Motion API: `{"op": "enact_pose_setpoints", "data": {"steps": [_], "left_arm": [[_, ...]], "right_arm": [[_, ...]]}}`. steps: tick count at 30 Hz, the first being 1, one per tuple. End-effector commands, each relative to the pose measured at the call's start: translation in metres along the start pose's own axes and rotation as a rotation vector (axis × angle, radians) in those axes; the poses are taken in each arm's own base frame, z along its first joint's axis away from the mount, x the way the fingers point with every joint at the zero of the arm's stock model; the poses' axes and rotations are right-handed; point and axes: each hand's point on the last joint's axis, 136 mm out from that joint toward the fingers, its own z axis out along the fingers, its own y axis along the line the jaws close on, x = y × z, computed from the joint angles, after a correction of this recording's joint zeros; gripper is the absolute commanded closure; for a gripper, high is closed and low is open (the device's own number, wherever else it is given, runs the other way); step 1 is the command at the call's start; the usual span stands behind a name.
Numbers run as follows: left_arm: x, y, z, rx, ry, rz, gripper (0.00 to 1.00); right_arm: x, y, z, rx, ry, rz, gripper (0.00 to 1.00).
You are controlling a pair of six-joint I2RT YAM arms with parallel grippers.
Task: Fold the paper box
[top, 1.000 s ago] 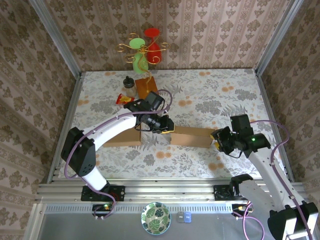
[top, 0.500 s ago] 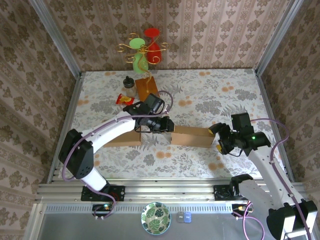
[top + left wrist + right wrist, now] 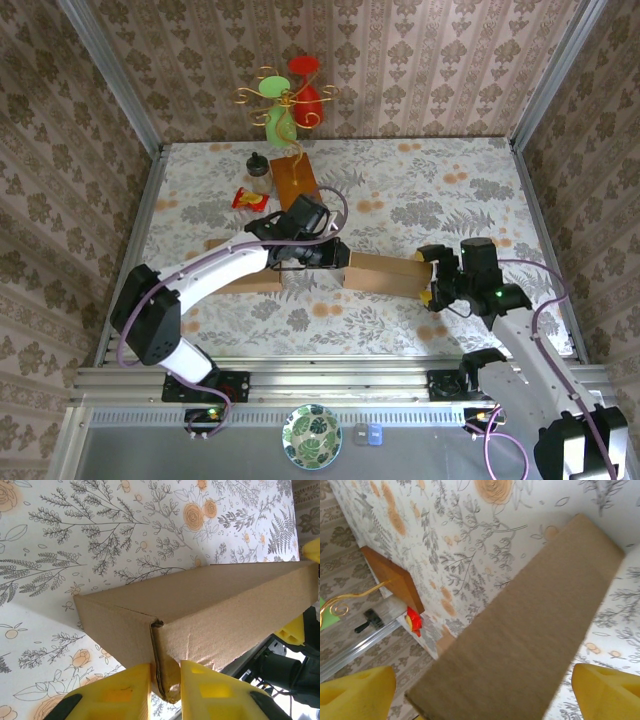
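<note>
The paper box (image 3: 383, 272) is a long brown cardboard shape lying across the middle of the table. My left gripper (image 3: 334, 254) is shut on its left end. In the left wrist view the yellow fingers (image 3: 115, 696) pinch the corner seam of the paper box (image 3: 200, 610), and the left gripper (image 3: 166, 682) holds that folded edge. My right gripper (image 3: 434, 276) stands open at the box's right end. In the right wrist view the right gripper (image 3: 485, 695) has its jaws wide apart, with a broad panel of the paper box (image 3: 520, 630) running between them.
A flat piece of brown cardboard (image 3: 243, 278) lies under the left arm. At the back left stand a wooden-based ornament stand (image 3: 296, 178) with red and green cups, a small bottle (image 3: 259, 172) and a red-yellow packet (image 3: 247, 198). Patterned walls close the table in.
My right gripper has opened wide at the box's right end and its wrist has shifted slightly left. The left gripper keeps its pinch, almost still.
</note>
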Motion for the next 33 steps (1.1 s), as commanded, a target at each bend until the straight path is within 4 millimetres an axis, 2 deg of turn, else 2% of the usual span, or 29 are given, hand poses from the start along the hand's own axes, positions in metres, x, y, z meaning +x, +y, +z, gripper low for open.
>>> {"op": "enact_pose_setpoints", "data": {"steps": [1,11,15,21,23,26,28,33], "left_arm": [[0.025,0.026,0.011,-0.097,0.050,0.029,0.79],[0.036,0.033,0.015,-0.125,0.018,0.105,0.79],[0.038,0.037,0.016,-0.137,0.008,0.111,0.78],[0.036,0.044,0.017,-0.170,-0.006,0.124,0.76],[0.035,0.048,0.019,-0.179,-0.006,0.123,0.74],[0.033,0.053,0.025,-0.180,-0.010,0.099,0.72],[0.032,0.055,0.028,-0.173,-0.014,0.084,0.72],[0.027,0.054,0.028,-0.163,-0.020,0.076,0.72]], "right_arm": [[0.005,0.009,0.010,-0.063,0.059,0.015,0.09],[0.005,-0.004,0.035,-0.080,0.116,-0.006,0.20],[0.007,-0.009,0.044,-0.076,0.155,-0.017,0.31],[0.007,0.000,0.050,-0.072,0.162,-0.116,0.43],[0.008,0.002,0.052,-0.064,0.170,-0.158,0.41],[0.008,-0.006,0.055,-0.010,0.184,-0.200,0.29],[0.007,-0.015,0.058,0.030,0.192,-0.202,0.23],[0.005,-0.046,0.055,0.175,0.197,-0.218,0.15]]}}
